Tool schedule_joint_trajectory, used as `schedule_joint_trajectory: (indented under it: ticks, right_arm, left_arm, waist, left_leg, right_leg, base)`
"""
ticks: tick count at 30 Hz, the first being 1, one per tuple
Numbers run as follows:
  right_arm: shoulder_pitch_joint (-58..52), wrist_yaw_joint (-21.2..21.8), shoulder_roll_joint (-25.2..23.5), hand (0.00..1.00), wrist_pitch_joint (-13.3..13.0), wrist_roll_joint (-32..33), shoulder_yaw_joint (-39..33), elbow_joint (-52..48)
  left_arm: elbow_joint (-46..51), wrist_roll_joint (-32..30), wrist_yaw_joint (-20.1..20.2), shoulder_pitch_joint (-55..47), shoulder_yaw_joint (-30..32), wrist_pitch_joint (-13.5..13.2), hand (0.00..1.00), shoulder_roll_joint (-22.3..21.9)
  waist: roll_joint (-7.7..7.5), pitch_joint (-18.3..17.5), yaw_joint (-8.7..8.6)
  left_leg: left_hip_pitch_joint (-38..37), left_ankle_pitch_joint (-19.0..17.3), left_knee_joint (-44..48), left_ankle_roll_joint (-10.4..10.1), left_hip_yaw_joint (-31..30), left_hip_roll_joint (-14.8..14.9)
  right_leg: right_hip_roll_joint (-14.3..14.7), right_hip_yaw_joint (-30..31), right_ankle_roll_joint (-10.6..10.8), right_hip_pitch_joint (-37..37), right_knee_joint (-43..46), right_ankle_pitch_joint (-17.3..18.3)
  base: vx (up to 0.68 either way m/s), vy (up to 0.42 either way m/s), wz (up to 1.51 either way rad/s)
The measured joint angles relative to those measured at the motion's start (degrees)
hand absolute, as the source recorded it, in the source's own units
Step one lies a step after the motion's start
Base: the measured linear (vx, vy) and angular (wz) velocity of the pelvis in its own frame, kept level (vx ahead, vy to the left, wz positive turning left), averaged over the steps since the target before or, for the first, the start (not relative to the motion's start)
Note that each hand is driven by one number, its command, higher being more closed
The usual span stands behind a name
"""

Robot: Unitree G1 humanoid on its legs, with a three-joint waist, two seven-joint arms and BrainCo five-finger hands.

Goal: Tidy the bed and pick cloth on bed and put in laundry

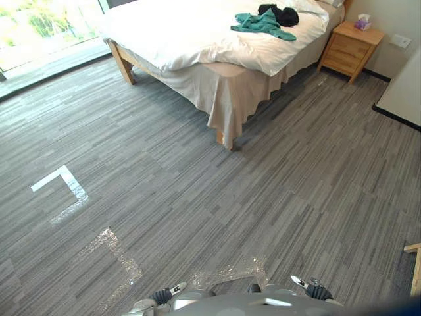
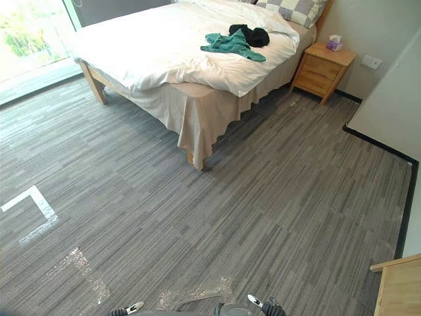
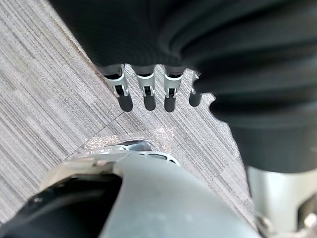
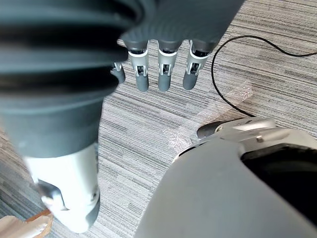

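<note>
A teal cloth (image 1: 263,25) lies crumpled on the white duvet of the bed (image 1: 191,33), near the pillow end. A black cloth (image 1: 279,14) is bunched just behind it, touching it. The bed stands across the room, far from me. My left hand (image 3: 146,94) hangs over the grey floor with its fingers straight and nothing in them. My right hand (image 4: 163,74) hangs the same way, open and empty.
A wooden nightstand (image 1: 348,49) with a tissue box (image 1: 362,22) stands right of the bed. A checked pillow (image 2: 296,10) sits at the bed's head. White tape marks (image 1: 62,184) lie on the floor. A wooden furniture corner (image 2: 398,286) juts in at lower right.
</note>
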State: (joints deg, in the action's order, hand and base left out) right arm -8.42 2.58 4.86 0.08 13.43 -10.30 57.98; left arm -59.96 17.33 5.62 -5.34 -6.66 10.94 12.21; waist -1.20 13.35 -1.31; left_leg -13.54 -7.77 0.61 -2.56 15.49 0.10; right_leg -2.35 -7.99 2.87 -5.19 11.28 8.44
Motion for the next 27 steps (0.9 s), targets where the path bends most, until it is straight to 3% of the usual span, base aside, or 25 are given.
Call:
schedule_joint_trajectory:
  ticks: [2,4,5,7,9,10,12,14,15,16,17,18,19,20,22,26,27]
  right_arm:
    - [0.71,-0.08,-0.02,0.00,-0.39,1.74,0.00,-0.89]
    - [1.59,-0.16,-0.23,0.00,-0.56,2.78,-0.04,-0.90]
    - [1.62,-0.16,-0.38,0.00,-0.55,3.54,-0.16,-0.87]
    - [1.52,-0.05,-0.73,0.00,-0.55,4.34,-0.28,-0.68]
    - [1.18,0.06,-1.22,0.00,-0.58,6.10,-1.36,-0.68]
    - [1.19,0.14,-1.44,0.00,-0.55,6.73,-2.79,-0.68]
    - [1.35,0.33,-1.45,0.00,-0.54,6.70,-3.82,-0.68]
    - [1.93,0.70,-1.44,0.00,-0.56,6.60,-4.29,-0.66]
    - [2.10,0.89,-0.91,0.00,-0.60,6.60,-4.83,-1.63]
    - [1.77,0.91,-0.33,0.00,-0.60,6.63,-4.74,-2.05]
    - [1.40,1.01,-0.40,0.00,-0.59,6.61,-4.47,-1.94]
    - [0.80,1.03,-0.71,0.00,-0.59,6.64,-4.02,-1.77]
    - [0.73,1.33,0.16,0.00,-0.63,6.59,-3.13,-1.18]
    - [0.73,1.40,0.57,0.00,-0.74,6.59,-2.39,-1.14]
    - [1.57,1.83,0.50,0.00,-1.44,6.55,-2.77,-1.01]
    - [1.88,2.53,2.04,0.00,-2.72,3.59,-3.02,0.40]
    - [1.97,3.52,2.79,0.00,-3.39,3.06,-2.02,0.58]
  left_arm:
    - [-0.29,-0.08,0.34,0.88,-0.55,0.06,0.00,0.30]
    - [-0.82,-0.04,0.36,1.47,-1.28,-0.09,0.00,1.09]
    - [-1.03,-0.04,0.39,1.62,-1.44,-0.09,0.00,1.51]
    - [-1.03,-0.60,0.47,1.72,-1.70,-0.09,0.00,1.81]
    - [-1.06,-1.21,0.64,2.01,-1.74,-0.06,0.00,1.78]
    - [-1.07,-1.21,0.76,2.17,-1.80,-0.11,0.00,1.55]
    - [-1.07,-1.20,0.80,2.33,-1.88,-0.35,0.00,1.19]
    - [-1.12,-1.89,1.52,2.79,-2.31,-0.63,0.00,1.38]
    - [-1.01,-2.32,1.67,3.54,-2.20,-0.78,0.00,0.23]
    - [-1.06,-2.32,1.96,3.37,-1.94,-1.36,0.00,0.23]
    - [-1.06,-2.32,2.10,2.84,-1.73,-1.65,0.00,0.38]
    - [-1.11,-2.33,2.25,2.33,-1.71,-1.96,0.00,0.87]
    - [-1.22,-2.39,1.85,2.15,-1.75,-2.47,0.00,-0.46]
    - [-2.32,-2.99,0.97,2.22,-1.80,-2.29,0.00,-0.79]
    - [-2.77,-3.09,0.63,2.16,-1.83,-2.26,0.00,-1.07]
    - [-2.60,-1.95,0.27,1.77,-1.51,-5.55,0.00,-1.47]
    - [-2.51,-0.44,0.45,1.65,-1.09,-7.61,0.00,-1.99]
  waist:
    - [-0.13,1.73,-0.29]
    - [-1.04,3.34,-0.98]
    - [-1.21,4.19,-1.03]
    - [-1.73,3.98,-1.01]
    - [-1.32,4.11,-1.56]
    - [-0.68,4.55,-2.15]
    - [0.06,4.75,-2.21]
    - [1.34,6.19,-2.45]
    - [2.20,7.80,-2.18]
    - [2.05,7.93,-2.27]
    - [1.91,7.83,-2.26]
    - [0.80,7.35,-2.10]
    - [2.25,6.94,-1.98]
    - [2.63,5.88,-2.24]
    - [3.60,4.71,-3.10]
    - [5.65,3.42,-2.76]
    - [6.42,2.99,-2.75]
  left_leg:
    - [0.20,-0.88,1.43,1.28,1.28,-0.07]
    - [-0.12,-2.04,3.31,3.21,2.21,-0.25]
    - [-0.29,-2.82,4.38,3.97,2.74,-0.30]
    - [-0.42,-5.21,7.00,3.28,2.76,0.22]
    - [0.14,-7.37,10.17,2.07,2.76,2.24]
    - [0.51,-8.91,12.16,1.23,2.66,4.66]
    - [0.63,-9.97,13.64,-0.51,2.62,7.87]
    - [-0.28,-9.06,13.31,-2.49,3.28,10.38]
    - [-1.90,-8.57,13.05,-2.95,4.25,11.56]
    - [-2.60,-9.13,13.73,-3.69,4.73,12.50]
    - [-3.11,-10.32,13.99,-4.91,4.74,12.71]
    - [-4.98,-12.11,14.45,-6.83,5.21,13.07]
    - [-6.31,-13.30,14.69,-7.23,6.36,16.07]
    - [-5.99,-13.75,14.16,-6.28,6.54,16.72]
    - [-5.93,-13.99,13.91,-2.12,6.50,17.44]
    - [2.24,-2.79,35.16,0.97,3.33,22.66]
    - [6.05,-4.08,44.08,-0.32,-0.06,22.39]
  right_leg:
    - [-1.76,-1.29,1.86,6.17,13.19,1.98]
    - [-4.40,-3.79,1.90,10.89,23.96,2.20]
    - [-6.26,-6.14,0.90,11.97,27.30,3.66]
    - [-8.21,-7.52,0.50,11.71,25.34,4.34]
    - [-8.18,-7.34,0.33,11.27,17.19,4.10]
    - [-7.50,-8.01,-0.35,11.34,12.45,1.25]
    - [-5.62,-9.79,-1.85,10.88,10.60,-1.44]
    - [-4.82,-12.34,-1.48,11.90,15.88,-1.42]
    - [-6.32,-11.70,0.06,16.87,25.33,0.41]
    - [-8.20,-10.59,0.15,18.35,23.46,2.20]
    - [-10.10,-9.69,0.80,18.80,21.22,1.39]
    - [-12.71,-10.19,0.01,18.92,19.12,-2.87]
    - [-10.31,-10.81,-1.80,19.29,21.95,0.59]
    - [-9.83,-10.77,-2.03,21.01,24.46,3.00]
    - [-9.25,-11.18,-3.59,24.50,30.60,9.25]
    - [-4.33,-12.08,-6.08,19.49,25.47,11.46]
    - [-2.46,-12.06,-7.17,15.71,21.12,10.84]
  base:
    - [-0.08,0.011,-0.29]
    - [-0.07,0.001,-0.23]
    - [-0.04,-0.015,-0.26]
    - [0.02,-0.060,-0.28]
    - [0.15,-0.201,-0.13]
    - [0.23,-0.292,-0.03]
    - [0.21,-0.251,-0.05]
    - [0.20,-0.257,-0.04]
    - [0.14,-0.273,-0.07]
    - [0.15,-0.367,-0.02]
    - [0.14,-0.334,-0.02]
    - [0.31,-0.480,-0.22]
    - [0.31,-0.390,-0.30]
    - [0.31,-0.385,-0.25]
    - [0.32,-0.315,-0.05]
    - [0.37,-0.294,-0.14]
    - [0.35,-0.201,-0.06]
